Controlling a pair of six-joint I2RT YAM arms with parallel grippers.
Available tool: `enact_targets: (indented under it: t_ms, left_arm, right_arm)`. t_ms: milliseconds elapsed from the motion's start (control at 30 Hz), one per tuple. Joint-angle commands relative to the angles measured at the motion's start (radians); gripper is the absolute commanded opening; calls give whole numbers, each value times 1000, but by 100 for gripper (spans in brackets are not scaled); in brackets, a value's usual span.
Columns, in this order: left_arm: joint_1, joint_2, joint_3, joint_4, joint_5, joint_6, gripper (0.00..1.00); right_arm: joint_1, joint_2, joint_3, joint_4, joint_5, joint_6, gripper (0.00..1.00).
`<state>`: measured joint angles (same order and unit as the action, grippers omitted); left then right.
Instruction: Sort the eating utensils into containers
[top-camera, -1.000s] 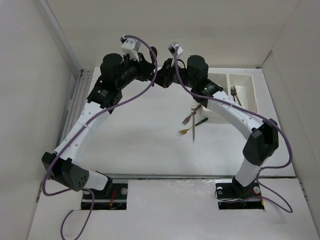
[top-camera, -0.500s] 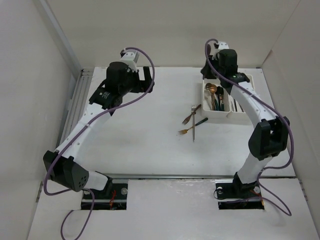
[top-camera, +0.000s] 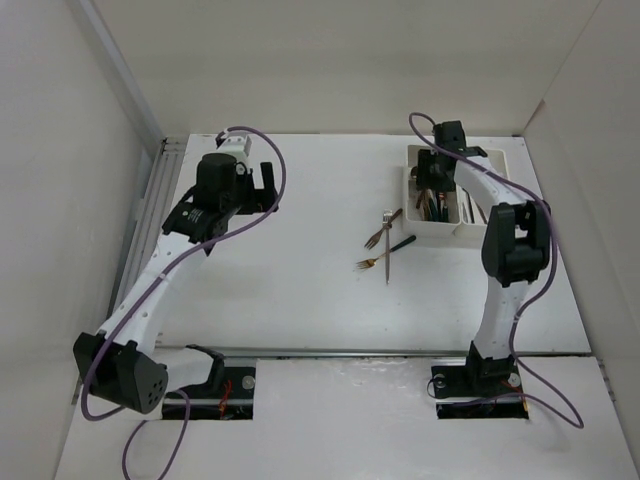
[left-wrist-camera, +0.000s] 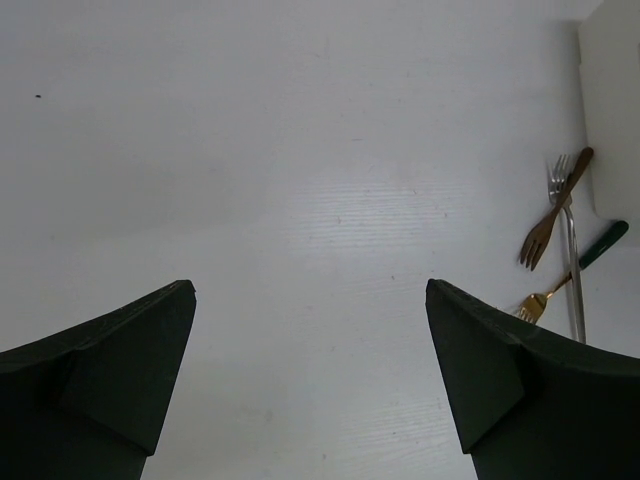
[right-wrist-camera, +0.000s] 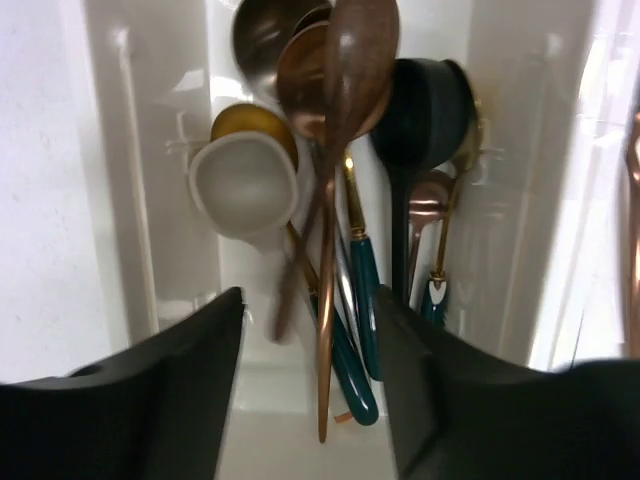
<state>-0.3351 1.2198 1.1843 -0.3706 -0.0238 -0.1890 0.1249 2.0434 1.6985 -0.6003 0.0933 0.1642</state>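
Two joined white containers stand at the back right: the left bin (top-camera: 436, 234) and the right bin (top-camera: 498, 170). My right gripper (top-camera: 432, 188) hangs open over the left bin (right-wrist-camera: 150, 200), which holds several spoons. A copper spoon (right-wrist-camera: 328, 300) lies loose between the open fingers of my right gripper (right-wrist-camera: 308, 300), touching neither. Three forks lie on the table left of the bins: a copper fork (top-camera: 378, 232) (left-wrist-camera: 553, 212), a silver fork (top-camera: 387, 250) (left-wrist-camera: 571, 270) and a gold fork with a green handle (top-camera: 384, 256) (left-wrist-camera: 598, 247). My left gripper (top-camera: 268, 187) (left-wrist-camera: 310, 290) is open and empty above bare table, well left of them.
White walls close the table in at the back and both sides. A ribbed rail (top-camera: 152, 205) runs along the left edge. The right arm's upper link (top-camera: 512, 245) stands over the right bin's front. A purple cable (top-camera: 270, 165) loops by the left wrist.
Both grippers were together at the back centre. The right arm swung right to the left bin and opened, dropping the copper spoon. The left arm drew back left and opened.
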Motion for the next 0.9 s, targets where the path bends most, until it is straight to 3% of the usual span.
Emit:
enact_targets:
  t_ms: [0,100,267,400,533,633,667,767,867]
  left_arm:
    - [18,-48,-18,31,-28,13,100]
    - [18,-69,-29,41,-28,13,100]
    - [18,-100,-61,62,-48,22,100]
    - [18,-100,-112,85,-48,22,100]
    - [18,-100,-112,98,-30,22,100]
    - [18,-100,-103,107,-30,22,100]
    - [18,-100,-103,107,-39,22,100]
    - [18,-100,-103,107,-39,22,100]
    - [18,-100,-114,107,-39,22,100]
  right_arm:
    - [-19,-80,20,-1,-7,6,63]
    - [-19,-153,-6,8,-56,-54,70]
    - [67,-330,-147,69,-135,-360,75]
    - [228,-413,-298,42,-144,-727,80]
    - [382,-422,-375,5,-197,-890,75]
    - [406,-342,-329,-39,-151,-823,66]
    - [406,-316,-269,-55,-106,-760,58]
    - [406,-223,-151,-99,-12,-467,43]
    - [406,-258,-187,-56,101,-127,43]
